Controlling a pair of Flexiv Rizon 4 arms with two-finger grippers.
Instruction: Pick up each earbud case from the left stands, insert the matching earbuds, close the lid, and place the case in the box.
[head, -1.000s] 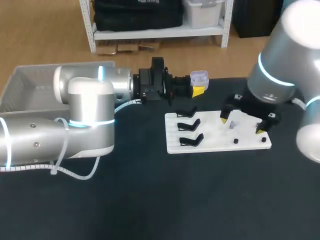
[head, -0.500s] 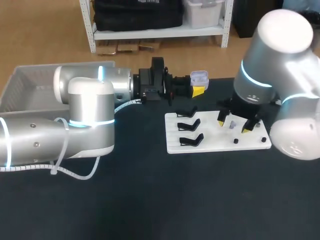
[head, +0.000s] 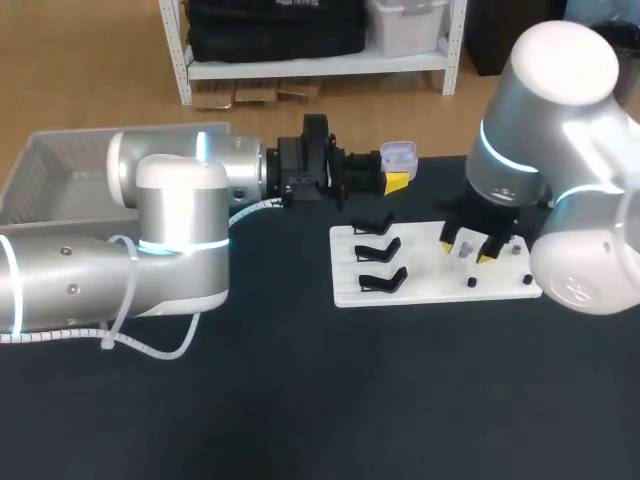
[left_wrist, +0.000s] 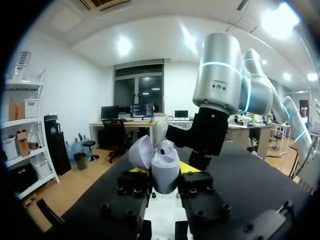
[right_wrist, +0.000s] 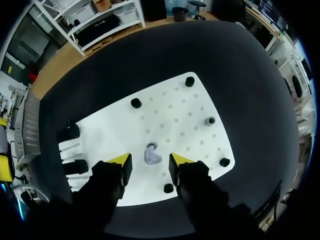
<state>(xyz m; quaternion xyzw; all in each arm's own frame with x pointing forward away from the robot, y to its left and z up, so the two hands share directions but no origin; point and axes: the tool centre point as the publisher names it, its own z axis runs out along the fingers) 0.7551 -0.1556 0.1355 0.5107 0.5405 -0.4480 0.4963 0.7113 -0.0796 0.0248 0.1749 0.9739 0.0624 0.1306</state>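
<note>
Left gripper (left_wrist: 165, 170) is clamping the pale lilac plastic earbud case (left_wrist: 161, 161), lid flipped open, by the table's far edge. Right gripper (right_wrist: 149, 162) is hovering, fingers apart, over the white pegged board (right_wrist: 172, 107), with the small lilac earbud (right_wrist: 151, 155) sitting between them, touching neither.

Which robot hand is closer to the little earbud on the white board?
Right. The right gripper hangs open just above the earbud. The left gripper holds the open case, off past the white board's far edge.

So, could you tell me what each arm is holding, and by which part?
Left jaws grip the open earbud case by its body; right jaws hold nothing.
</note>
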